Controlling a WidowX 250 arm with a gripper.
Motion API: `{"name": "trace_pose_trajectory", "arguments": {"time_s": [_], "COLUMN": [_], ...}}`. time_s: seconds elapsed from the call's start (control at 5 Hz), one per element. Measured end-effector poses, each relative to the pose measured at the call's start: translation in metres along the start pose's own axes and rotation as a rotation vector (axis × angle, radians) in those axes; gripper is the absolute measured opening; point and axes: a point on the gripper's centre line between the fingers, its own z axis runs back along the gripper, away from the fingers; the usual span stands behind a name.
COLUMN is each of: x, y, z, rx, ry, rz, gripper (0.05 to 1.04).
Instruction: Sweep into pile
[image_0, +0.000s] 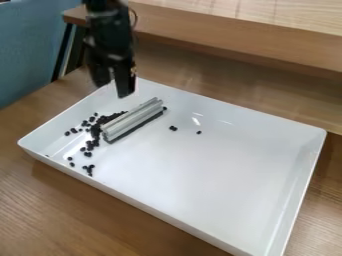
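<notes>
In the camera view, a white rectangular tray (234, 180) sits on a wooden counter (40, 200). The black pincer (112, 89) hangs over the tray's upper-left part, its fingers spread. Below it, inside the tray, lies a silver ridged bar (133, 119). Small black pieces (95, 131) cluster to its left; a few sit apart to its right.

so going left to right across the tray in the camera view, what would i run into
scattered black bits → silver bar → close pair of bits → lone bit → tray's right rim
</notes>
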Motion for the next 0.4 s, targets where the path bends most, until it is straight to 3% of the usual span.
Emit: {"name": "trace_pose_trajectory", "arguments": {"time_s": [0.4], "x": [0.005], "y": [-0.018], "z": [0.015], "rx": [-0.040], "ry": [0.037], "rz": [0.026], "gripper": [1.001]}}
